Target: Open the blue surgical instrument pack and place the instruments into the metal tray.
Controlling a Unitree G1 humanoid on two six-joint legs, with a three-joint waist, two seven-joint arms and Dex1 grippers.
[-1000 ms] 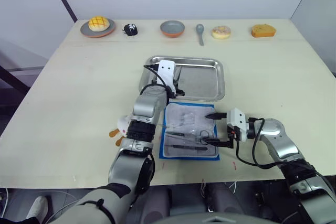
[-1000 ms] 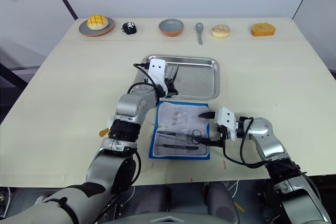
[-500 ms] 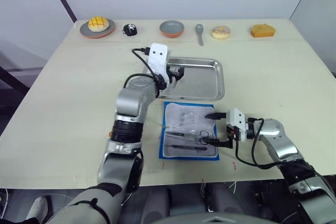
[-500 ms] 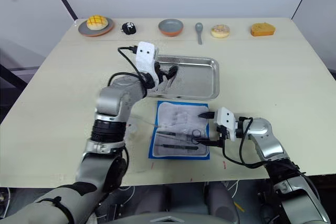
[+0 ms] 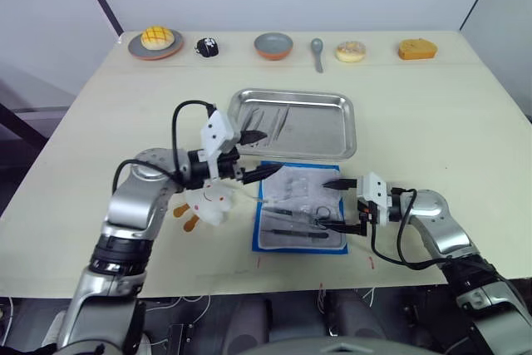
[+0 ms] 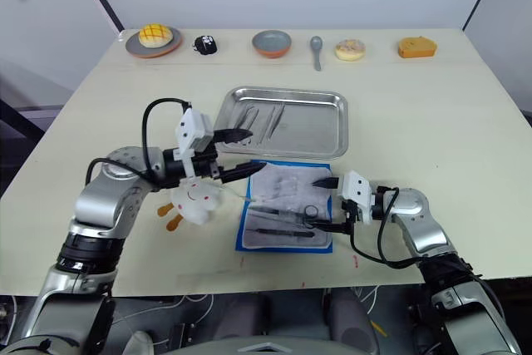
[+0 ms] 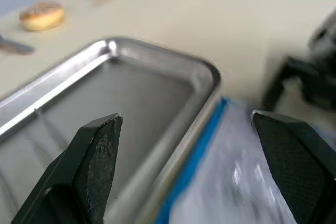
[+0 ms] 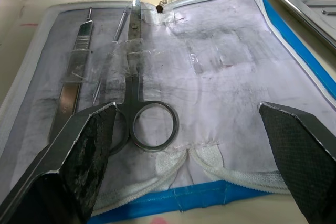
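Head views: the blue surgical instrument pack [image 5: 299, 215] lies open on the table, just near of the metal tray [image 5: 312, 126], which holds a few instruments [image 6: 264, 119]. The left gripper [image 5: 253, 155] hovers at the pack's far-left corner, fingers apart, empty. The right gripper [image 5: 339, 203] sits at the pack's right edge, fingers spread.

Left wrist view: tray rim beside the blue edge.

Right wrist view: scissors [image 8: 137, 98] and a scalpel handle [image 8: 73, 87] lie in the lining.

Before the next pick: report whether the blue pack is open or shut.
Open. The blue surgical instrument pack lies spread flat, whitish lining up, with scissors and other slim instruments exposed on it.
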